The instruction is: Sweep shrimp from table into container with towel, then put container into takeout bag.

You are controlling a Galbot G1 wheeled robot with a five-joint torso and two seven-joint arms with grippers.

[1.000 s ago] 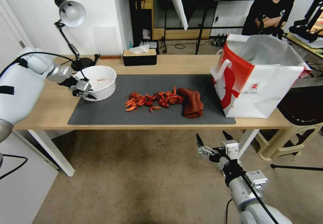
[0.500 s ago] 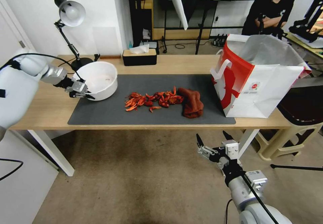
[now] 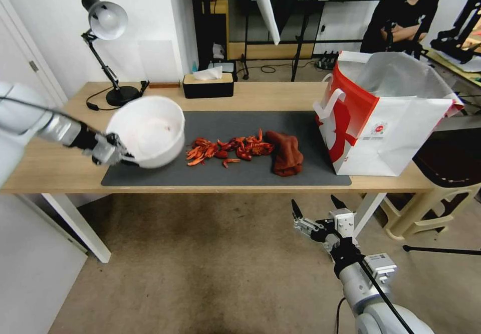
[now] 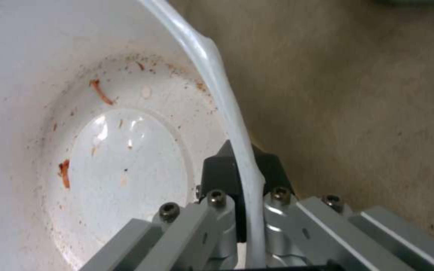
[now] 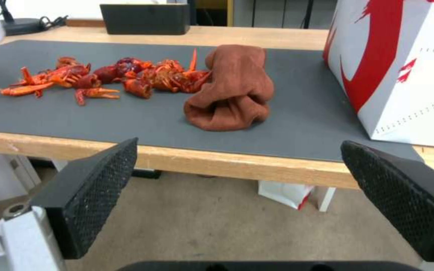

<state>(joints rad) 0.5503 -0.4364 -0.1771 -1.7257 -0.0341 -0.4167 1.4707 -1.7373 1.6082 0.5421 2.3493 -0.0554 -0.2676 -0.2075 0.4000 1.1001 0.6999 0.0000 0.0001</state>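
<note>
My left gripper (image 3: 114,152) is shut on the rim of the white container (image 3: 149,131), which hangs tilted above the left end of the dark mat, its mouth turned toward me. The left wrist view looks into the container (image 4: 101,150), which holds just a few red scraps, with the rim pinched between the fingers (image 4: 227,177). A pile of red-orange shrimp (image 3: 228,148) lies mid-mat, the rust-red towel (image 3: 286,153) bunched against its right side. The takeout bag (image 3: 386,118) stands open at the table's (image 3: 60,163) right end. My right gripper (image 3: 315,212) hangs open in front of the table's front edge.
A black tissue box (image 3: 208,84) and a desk lamp (image 3: 107,23) stand along the table's back edge. A beige stool (image 3: 441,173) stands to the right of the table. Bare floor stretches in front of the table.
My left gripper has lifted the container off the mat, tipped it toward me and carried it back, closer to me. The right arm has stayed still.
</note>
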